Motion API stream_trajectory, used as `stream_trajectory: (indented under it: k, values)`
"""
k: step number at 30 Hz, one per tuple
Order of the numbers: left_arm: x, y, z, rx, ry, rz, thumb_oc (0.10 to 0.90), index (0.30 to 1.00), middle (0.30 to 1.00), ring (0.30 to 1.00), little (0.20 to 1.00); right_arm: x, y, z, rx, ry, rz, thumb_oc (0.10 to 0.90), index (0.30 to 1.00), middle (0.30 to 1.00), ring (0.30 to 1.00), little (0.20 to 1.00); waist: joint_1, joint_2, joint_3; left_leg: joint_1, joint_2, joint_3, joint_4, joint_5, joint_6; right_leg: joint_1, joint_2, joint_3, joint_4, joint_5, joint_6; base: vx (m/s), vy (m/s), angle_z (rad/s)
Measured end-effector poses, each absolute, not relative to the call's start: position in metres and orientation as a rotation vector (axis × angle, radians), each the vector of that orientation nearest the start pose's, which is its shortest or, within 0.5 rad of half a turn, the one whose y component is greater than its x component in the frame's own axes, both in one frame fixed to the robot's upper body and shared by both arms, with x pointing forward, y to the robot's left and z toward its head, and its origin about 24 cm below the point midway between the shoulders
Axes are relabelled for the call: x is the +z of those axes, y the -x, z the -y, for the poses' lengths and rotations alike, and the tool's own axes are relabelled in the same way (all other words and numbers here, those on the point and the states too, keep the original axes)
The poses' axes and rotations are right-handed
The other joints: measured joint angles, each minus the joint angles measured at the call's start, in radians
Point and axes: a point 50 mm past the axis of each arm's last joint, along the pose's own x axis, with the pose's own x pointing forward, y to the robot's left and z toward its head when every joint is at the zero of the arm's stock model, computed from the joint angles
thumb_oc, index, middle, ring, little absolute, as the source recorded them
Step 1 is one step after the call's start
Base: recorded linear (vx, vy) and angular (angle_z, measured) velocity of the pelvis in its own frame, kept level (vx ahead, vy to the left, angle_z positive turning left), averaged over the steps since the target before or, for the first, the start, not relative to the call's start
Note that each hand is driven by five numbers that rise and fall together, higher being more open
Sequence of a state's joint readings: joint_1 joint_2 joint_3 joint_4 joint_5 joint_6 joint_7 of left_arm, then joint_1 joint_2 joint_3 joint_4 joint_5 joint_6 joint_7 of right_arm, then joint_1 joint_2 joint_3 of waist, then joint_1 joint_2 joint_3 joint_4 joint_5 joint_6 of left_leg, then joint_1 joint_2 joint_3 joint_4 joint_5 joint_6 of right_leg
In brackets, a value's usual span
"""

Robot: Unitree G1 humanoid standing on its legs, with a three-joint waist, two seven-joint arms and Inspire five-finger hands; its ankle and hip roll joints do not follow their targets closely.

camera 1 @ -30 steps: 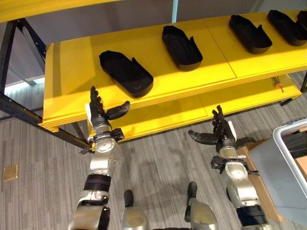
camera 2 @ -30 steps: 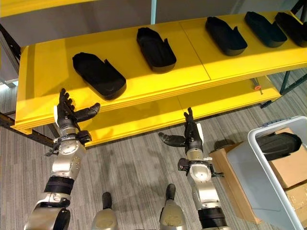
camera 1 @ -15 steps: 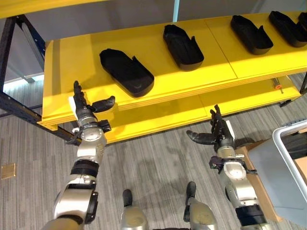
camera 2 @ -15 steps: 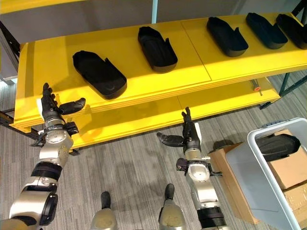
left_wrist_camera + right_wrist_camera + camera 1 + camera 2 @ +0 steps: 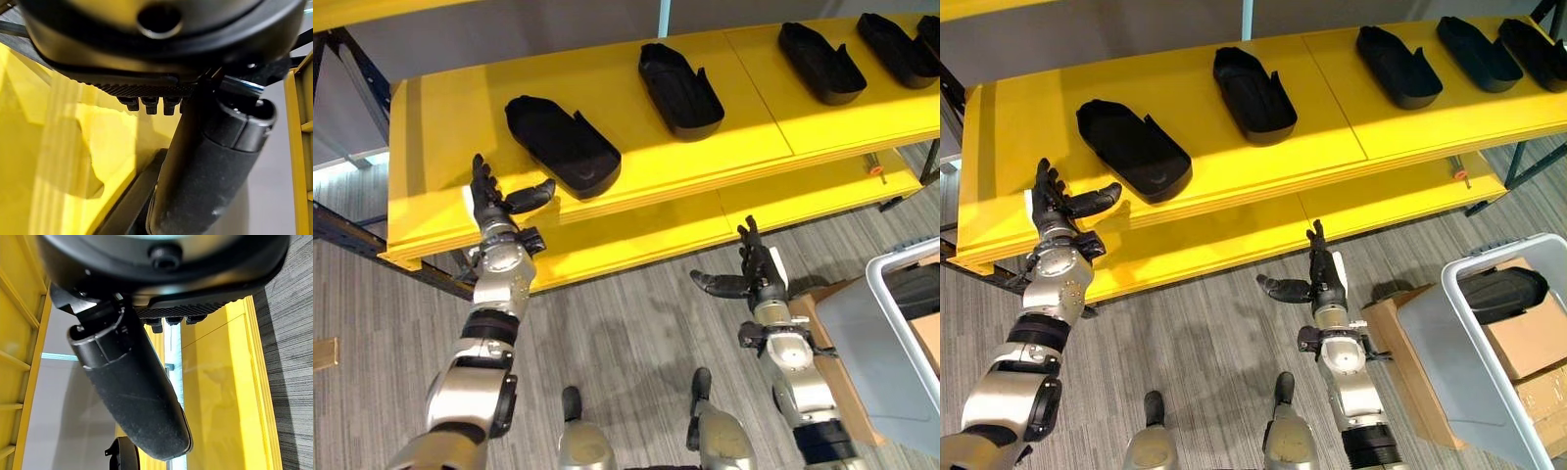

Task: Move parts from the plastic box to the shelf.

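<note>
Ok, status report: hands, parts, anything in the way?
Left hand and right hand open, holding nothing. Black parts lie on the yellow shelf; another sits in the plastic box. No obstruction seen.

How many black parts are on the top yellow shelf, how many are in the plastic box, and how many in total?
Black parts on the top yellow shelf: 5
Black parts in the plastic box: 1
Total: 6
</note>
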State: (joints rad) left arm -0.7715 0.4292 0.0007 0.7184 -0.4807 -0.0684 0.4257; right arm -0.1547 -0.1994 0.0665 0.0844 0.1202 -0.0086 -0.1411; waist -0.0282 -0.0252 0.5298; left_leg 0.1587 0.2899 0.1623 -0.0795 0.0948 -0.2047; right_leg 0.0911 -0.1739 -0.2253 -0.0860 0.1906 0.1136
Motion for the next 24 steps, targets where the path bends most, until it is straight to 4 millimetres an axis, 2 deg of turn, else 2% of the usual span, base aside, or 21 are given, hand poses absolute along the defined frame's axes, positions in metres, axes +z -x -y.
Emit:
stream_trajectory:
  k: [5, 12, 19, 24]
  values:
    - [0.153, -0.379, -0.252, 0.512, 0.148, 0.137, 0.9, 1.0, 1.0, 1.0, 1.0, 0.066, -0.284, 0.173, -0.054, 0.094, 0.075, 0.9, 1.0, 1.0, 1.0, 1.0, -0.001, 0.0, 0.0, 0.0, -0.002, 0.001, 0.0, -0.002, -0.001, 0.0, -0.002, 0.0, 0.0, 0.0, 0.0, 0.01, -0.001, 0.0]
    - [0.171, -0.382, -0.27, 0.562, 0.168, 0.166, 0.9, 1.0, 1.0, 1.0, 1.0, 0.065, -0.283, 0.174, -0.054, 0.099, 0.075, 0.9, 1.0, 1.0, 1.0, 1.0, -0.002, 0.0, 0.0, -0.001, -0.004, 0.001, 0.0, -0.003, -0.001, -0.001, -0.004, 0.0, 0.0, -0.001, -0.001, 0.01, -0.001, 0.0]
    - [0.16, -0.385, -0.275, 0.594, 0.223, 0.095, 0.9, 1.0, 1.0, 1.0, 1.0, 0.065, -0.282, 0.172, -0.036, 0.116, 0.078, 0.9, 1.0, 1.0, 1.0, 1.0, -0.027, 0.0, 0.0, -0.007, -0.013, 0.003, 0.0, -0.003, 0.0, -0.01, -0.012, 0.01, 0.0, 0.0, 0.0, 0.0, 0.0, -0.01]
    - [0.166, -0.391, -0.275, 0.608, 0.224, 0.076, 0.9, 1.0, 1.0, 1.0, 1.0, 0.062, -0.278, 0.175, -0.037, 0.132, 0.07, 0.9, 1.0, 1.0, 1.0, 1.0, -0.051, 0.0, 0.0, -0.015, -0.014, 0.006, 0.0, -0.003, 0.0, -0.019, -0.013, 0.013, 0.0, 0.0, 0.0, 0.0, 0.0, -0.01]
